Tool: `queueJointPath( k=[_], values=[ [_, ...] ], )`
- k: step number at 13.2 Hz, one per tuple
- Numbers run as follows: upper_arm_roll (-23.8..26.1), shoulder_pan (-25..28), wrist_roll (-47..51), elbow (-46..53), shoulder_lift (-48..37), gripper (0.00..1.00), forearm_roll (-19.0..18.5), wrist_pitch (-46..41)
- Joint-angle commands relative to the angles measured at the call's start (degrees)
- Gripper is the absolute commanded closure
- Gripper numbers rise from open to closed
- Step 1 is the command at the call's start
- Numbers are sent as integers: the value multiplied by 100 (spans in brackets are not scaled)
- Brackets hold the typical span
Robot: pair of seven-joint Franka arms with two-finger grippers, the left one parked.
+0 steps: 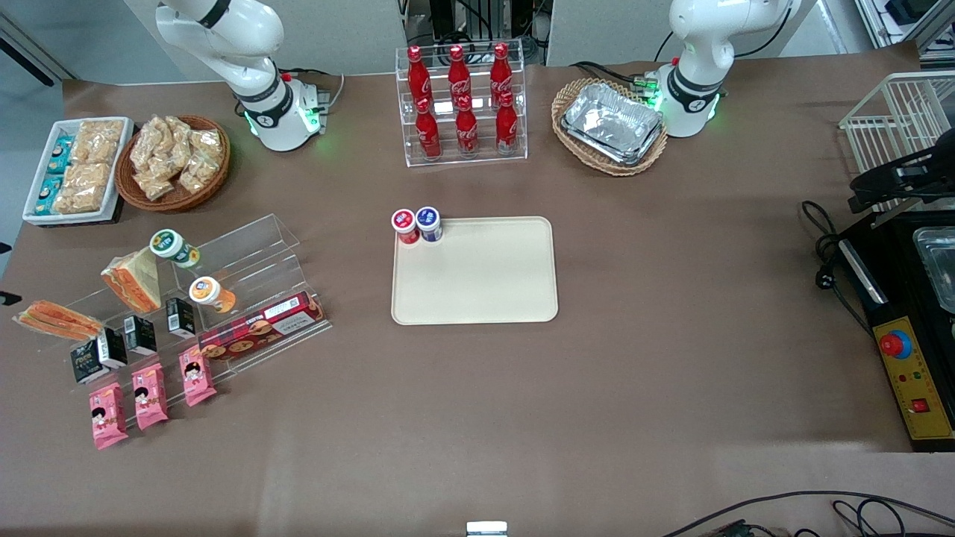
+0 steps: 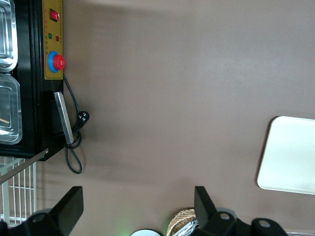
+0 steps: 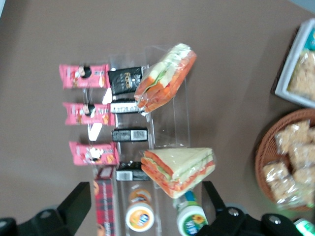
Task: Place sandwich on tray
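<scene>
Reaching the sandwich (image 1: 60, 319) well means, I judge, closing on the thin wedge at the far end of the clear stand (image 1: 254, 250), not the thicker wedge (image 1: 133, 280) on it. The gripper (image 3: 146, 194) hovers above the stand, fingers spread wide and empty. Black packets (image 1: 112, 347) crowd the stand's middle step. The tray (image 1: 477, 291), well apart from the stand, carries two small bottles (image 1: 418, 225).

Glossy white right arm (image 1: 224, 33) with black joint bands, green-lit base; its pincer (image 3: 147, 211) has two black, flat, angular fingers (image 3: 74, 201).
</scene>
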Motion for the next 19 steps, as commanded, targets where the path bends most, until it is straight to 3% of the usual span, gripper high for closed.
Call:
queueJointPath(
  k=[1,5,7,11,13,19],
  values=[
    [-58,7,1400,137,226,0,-119,331],
    [-444,-2,1604,102,420,0,-23,472],
    [-664,-37,1605,49,490,0,257,666],
    [-665,-230,1596,40,780,0,557,824],
    [-674,-361,1596,40,930,0,969,1017],
    [-674,-406,1596,-196,1194,0,1216,1281]
  ],
)
